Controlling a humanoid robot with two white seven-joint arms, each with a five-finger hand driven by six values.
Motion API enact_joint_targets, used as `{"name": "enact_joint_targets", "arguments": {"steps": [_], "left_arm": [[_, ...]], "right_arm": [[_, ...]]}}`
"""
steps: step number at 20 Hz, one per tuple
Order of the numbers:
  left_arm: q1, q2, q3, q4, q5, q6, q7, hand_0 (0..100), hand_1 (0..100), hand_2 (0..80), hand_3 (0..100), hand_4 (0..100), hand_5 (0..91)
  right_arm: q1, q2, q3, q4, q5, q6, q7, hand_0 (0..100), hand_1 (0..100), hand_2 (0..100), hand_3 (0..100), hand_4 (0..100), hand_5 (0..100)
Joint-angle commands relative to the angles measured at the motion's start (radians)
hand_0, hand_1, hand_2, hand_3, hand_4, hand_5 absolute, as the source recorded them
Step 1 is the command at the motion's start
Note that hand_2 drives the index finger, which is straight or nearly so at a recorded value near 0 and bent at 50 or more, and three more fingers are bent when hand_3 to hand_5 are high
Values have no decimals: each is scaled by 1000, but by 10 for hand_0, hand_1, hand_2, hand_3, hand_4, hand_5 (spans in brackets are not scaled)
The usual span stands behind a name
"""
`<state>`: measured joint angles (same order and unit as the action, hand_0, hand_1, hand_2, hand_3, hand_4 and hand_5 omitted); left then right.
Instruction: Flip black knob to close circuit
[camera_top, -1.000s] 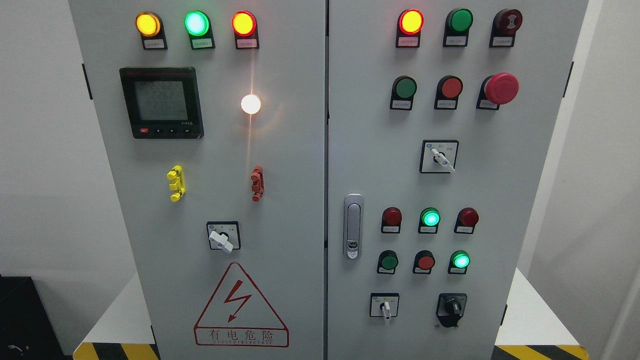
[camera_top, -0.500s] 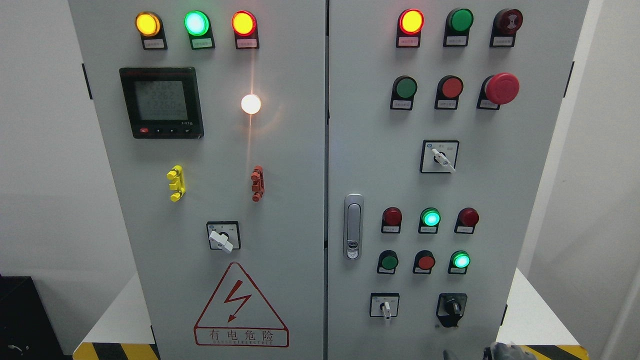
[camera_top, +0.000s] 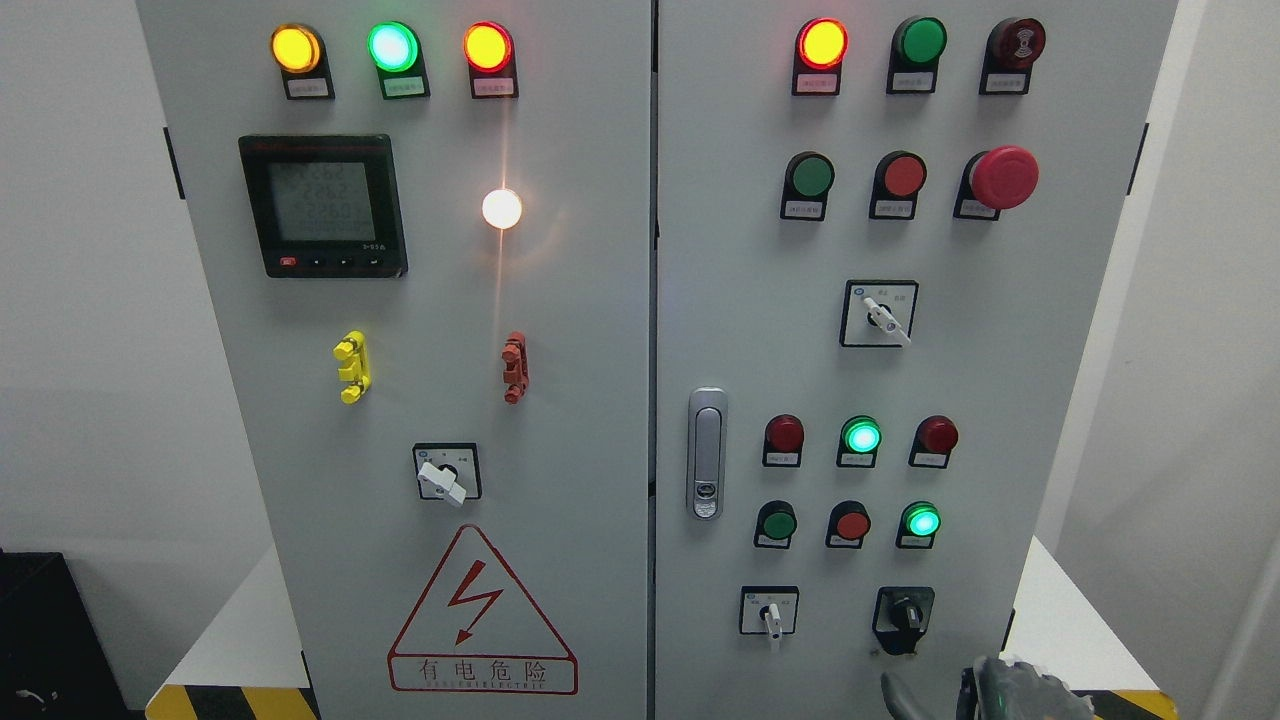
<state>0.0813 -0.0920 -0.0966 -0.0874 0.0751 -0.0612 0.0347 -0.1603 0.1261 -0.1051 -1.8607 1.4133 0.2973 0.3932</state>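
The black knob (camera_top: 903, 615) sits on a black plate at the lower right of the grey cabinet's right door (camera_top: 740, 300); its handle points roughly up and slightly left. My right hand (camera_top: 975, 688) pokes up from the bottom edge just below and right of the knob, without touching it. A dark thumb (camera_top: 893, 692) stands apart from the other fingers (camera_top: 1010, 685), and the hand holds nothing. Most of the hand is cut off by the frame. My left arm does not show.
White-handled selector switches (camera_top: 768, 612) (camera_top: 880, 314) (camera_top: 446, 474) sit on both doors. Lit green lamps (camera_top: 921, 522) (camera_top: 861, 436), a red mushroom stop button (camera_top: 1003, 177) and the door latch (camera_top: 706, 453) are nearby. A digital meter (camera_top: 323, 205) is on the left door. Yellow-black hazard tape (camera_top: 1140, 703) edges the platform.
My right hand has risen into view at the bottom right, climbing closer to the black knob. The knob and the lamps look unchanged.
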Motion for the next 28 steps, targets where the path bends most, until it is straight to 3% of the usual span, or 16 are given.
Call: {"name": "enact_joint_targets", "arguments": {"steps": [1,9,28], "left_arm": [[0,0,0,0,0,0,1,120,556,0,0,0,0],[0,0,0,0,0,0,1,120,556,0,0,0,0],[0,0,0,0,0,0,1,120,556,0,0,0,0]], "right_arm": [[-38,1,22,63,18,-1,-1,0,0,863,998,861,807],[-102,3,15,135,33,-1,-2,0,0,860,998,861,806],[-110,-2,-15,153,33,-12,-43,0,0,841,985,860,802]]}}
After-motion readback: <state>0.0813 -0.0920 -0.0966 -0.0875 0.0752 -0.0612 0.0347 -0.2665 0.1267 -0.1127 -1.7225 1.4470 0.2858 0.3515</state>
